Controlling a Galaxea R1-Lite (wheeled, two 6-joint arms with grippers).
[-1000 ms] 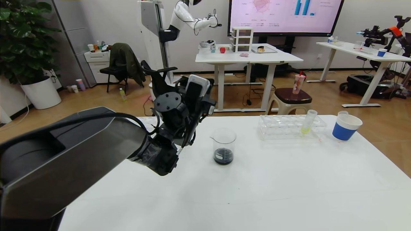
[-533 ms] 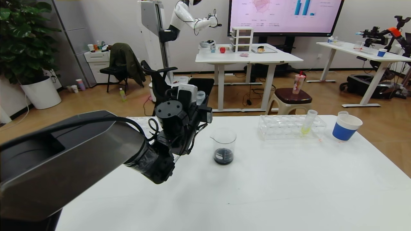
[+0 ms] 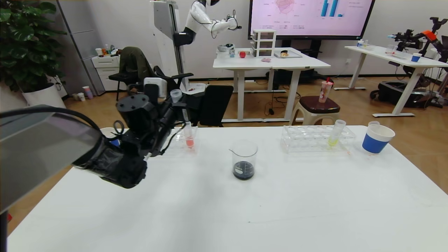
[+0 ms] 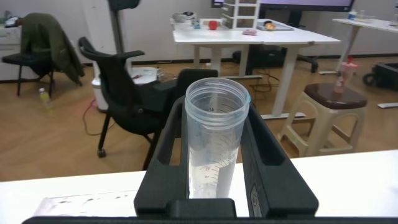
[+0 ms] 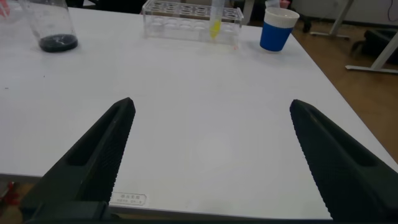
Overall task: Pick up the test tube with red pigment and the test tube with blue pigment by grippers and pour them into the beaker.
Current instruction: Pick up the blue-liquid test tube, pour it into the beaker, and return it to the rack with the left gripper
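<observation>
— Where's the left gripper [image 3: 175, 105] right now?

— Up over the far left part of the tabletop [image 3: 245, 210], well to the left of the beaker [image 3: 244, 159]. Its fingers [image 4: 264, 158] are pinching a clear tube [image 4: 214, 140], one finger on each side, with the rimmed mouth poking up above them.

— Which tube is it?

— Hard to say. From the left wrist view it looks nearly empty, just clear plastic with faint markings, and I can't make out any colour in it. From the head view you only see its mouth [image 3: 176, 95] sticking up beside the black wrist.

— And the beaker?

— Standing upright near the middle of the tabletop, a little dark liquid in the bottom, apart from everything else.

— What's that pinkish tube by the left arm?

— A tube with salmon-orange liquid [image 3: 189, 134], upright in a clear rack [image 3: 183, 138] at the far left edge, just beside the left gripper.

— Anything on the other side?

— Another clear rack [image 3: 311, 138] at the far right, holding a tube with yellow-green liquid [image 3: 335, 134] that leans a bit. Next to it, a blue-and-white paper cup [image 3: 376, 139].

— The right gripper [image 5: 211, 140]?

— It sits low at the near edge of the tabletop, fingers [image 5: 102, 152] spread wide with nothing between them.
</observation>
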